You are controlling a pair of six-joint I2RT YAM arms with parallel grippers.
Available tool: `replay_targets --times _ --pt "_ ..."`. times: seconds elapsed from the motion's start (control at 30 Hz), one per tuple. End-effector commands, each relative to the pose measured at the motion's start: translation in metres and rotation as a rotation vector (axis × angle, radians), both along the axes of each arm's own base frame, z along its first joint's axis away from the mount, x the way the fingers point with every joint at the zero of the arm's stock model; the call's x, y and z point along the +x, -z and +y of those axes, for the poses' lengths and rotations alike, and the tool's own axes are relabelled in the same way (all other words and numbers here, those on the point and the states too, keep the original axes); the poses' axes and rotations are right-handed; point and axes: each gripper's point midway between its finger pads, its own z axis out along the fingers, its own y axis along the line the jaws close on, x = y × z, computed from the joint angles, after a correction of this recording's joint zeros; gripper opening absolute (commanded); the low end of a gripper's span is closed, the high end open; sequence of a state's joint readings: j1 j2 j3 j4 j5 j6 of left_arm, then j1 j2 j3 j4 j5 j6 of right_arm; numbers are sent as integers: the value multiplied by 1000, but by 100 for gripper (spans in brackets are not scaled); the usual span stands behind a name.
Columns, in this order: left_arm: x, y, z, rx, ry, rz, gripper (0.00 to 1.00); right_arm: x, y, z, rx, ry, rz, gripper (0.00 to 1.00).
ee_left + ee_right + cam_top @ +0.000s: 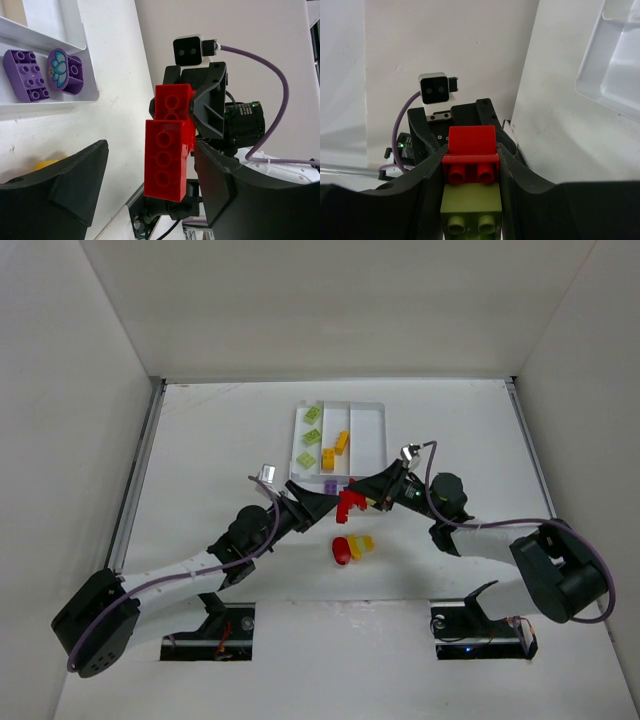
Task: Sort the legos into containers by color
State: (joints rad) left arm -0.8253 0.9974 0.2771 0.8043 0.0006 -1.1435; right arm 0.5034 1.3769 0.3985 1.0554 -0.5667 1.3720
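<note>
Currently: lego stack held just off the tray's near edge

The right end effector (pixel 471 167) is clamped on a stack: a light green lego (pixel 470 207) with red legos (pixel 167 150) joined to its end. The stack sits just beyond the near edge of the white tray (pixel 366 435). The left end effector (pixel 150 170) faces it with jaws spread. The red legos lie between its fingers, close beside one, with a clear gap to the other.

Inside the tray:
- green legos (pixel 310 437) in the left long section
- orange legos (pixel 335 450) in the middle section
- purple legos (pixel 22 75) in the crosswise section along the near edge

On the table (pixel 200 440), nearer the arms than the tray, one red lego (pixel 342 551) and a row of yellow and light green legos lie side by side.
</note>
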Motion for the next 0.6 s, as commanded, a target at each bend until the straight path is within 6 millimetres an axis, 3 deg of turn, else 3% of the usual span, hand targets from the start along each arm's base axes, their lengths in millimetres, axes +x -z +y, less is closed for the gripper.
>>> replay_targets --times 0.0,0.27,0.57 --pt "-2 -34 -10 -64 41 -104 67 2 -25 3 56 -20 -53 33" --pt "-7 -45 -19 -108 82 -146 53 2 -31 8 113 -44 -21 33" --pt "-8 -53 -20 -125 84 -159 30 2 -24 10 134 -58 7 33"
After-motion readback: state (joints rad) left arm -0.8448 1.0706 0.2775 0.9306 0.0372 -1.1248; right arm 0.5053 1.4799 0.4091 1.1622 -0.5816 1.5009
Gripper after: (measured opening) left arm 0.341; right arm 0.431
